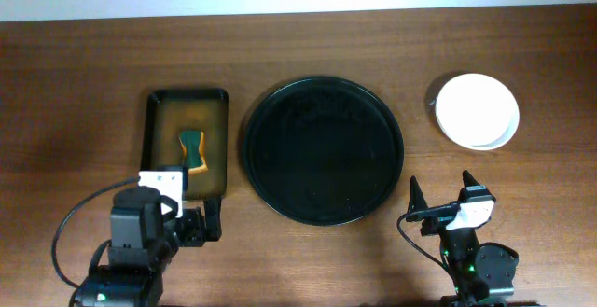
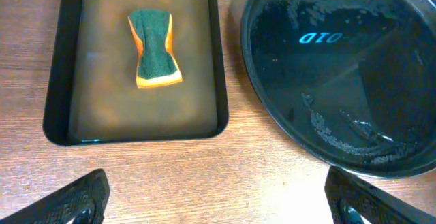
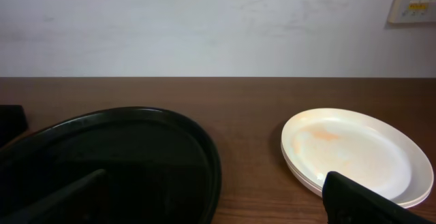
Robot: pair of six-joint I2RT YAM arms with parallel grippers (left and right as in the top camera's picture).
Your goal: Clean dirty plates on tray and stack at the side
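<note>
Big black tray [image 1: 322, 150] sits at the ctr of the counter [image 1: 84, 64]. It holds no plate, only a wet film and drops on its floor. The plates [image 1: 478, 110] are stacked on the wood toward the far right corner, well apart from the tray. The white one is on top; the others show only as rims below it. So I judge the task is approx. done, and the step in hand is check + park.

L gripper [image 2: 216, 186] hovers near the front edge, left side, fingers wide apart w/ nothing between them. R gripper [image 1: 441, 193] is near the front edge, right side, also spread and empty. The sponge [image 2: 154, 48] lies in the brownish water of the small rectangular tray [image 2: 57, 81], just left of the big tray.

To do it well, look at the top plate first. In the right wrist view it has a faint orange tint inside; I cannot tell if it is smear or light. If smear, R arm should steady the rim while L brings the sponge. If clean, pull both arms back low, w/o touching the stack.
</note>
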